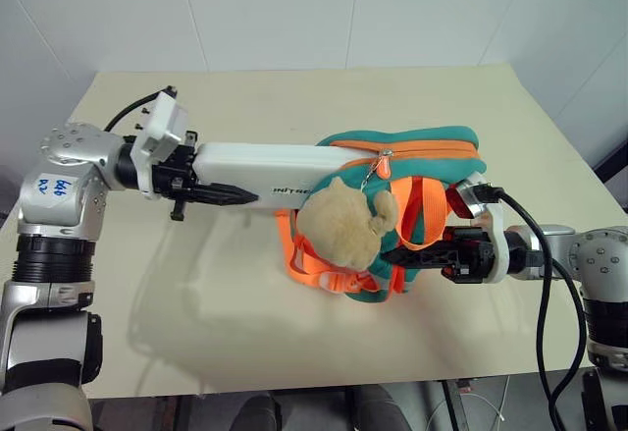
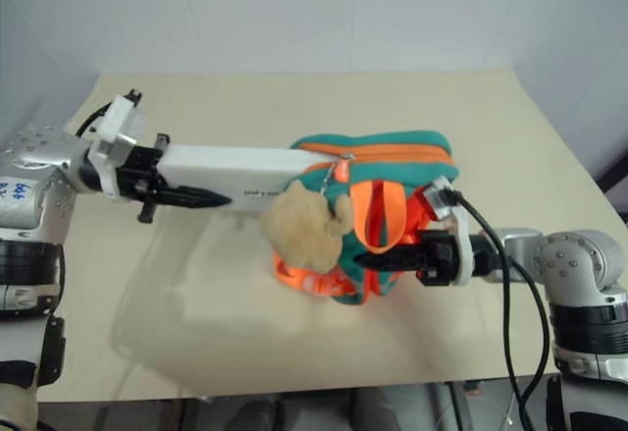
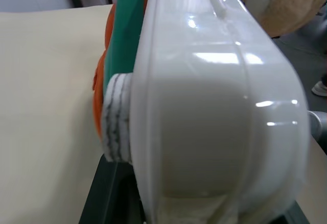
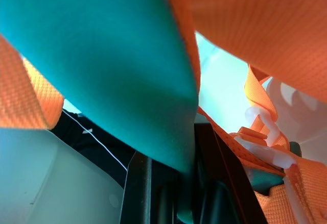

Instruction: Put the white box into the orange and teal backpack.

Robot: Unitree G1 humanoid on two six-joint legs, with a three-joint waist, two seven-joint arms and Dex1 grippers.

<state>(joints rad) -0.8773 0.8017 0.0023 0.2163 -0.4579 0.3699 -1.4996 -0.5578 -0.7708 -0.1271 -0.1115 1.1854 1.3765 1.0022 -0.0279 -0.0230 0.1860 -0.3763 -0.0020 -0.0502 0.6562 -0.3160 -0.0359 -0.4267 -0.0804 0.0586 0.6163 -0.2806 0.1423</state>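
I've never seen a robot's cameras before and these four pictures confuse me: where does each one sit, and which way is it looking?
Left eye view: on the head, looking forward and down at the table; both arms show, the left tool holding the white box.
Right eye view: beside it, same scene; right tool shut on the orange and teal backpack.
Left wrist view: on the left wrist, looking along the box toward the backpack.
Right wrist view: on the right wrist, close against the backpack's teal fabric.
Shared: both eyes show the plush toy.
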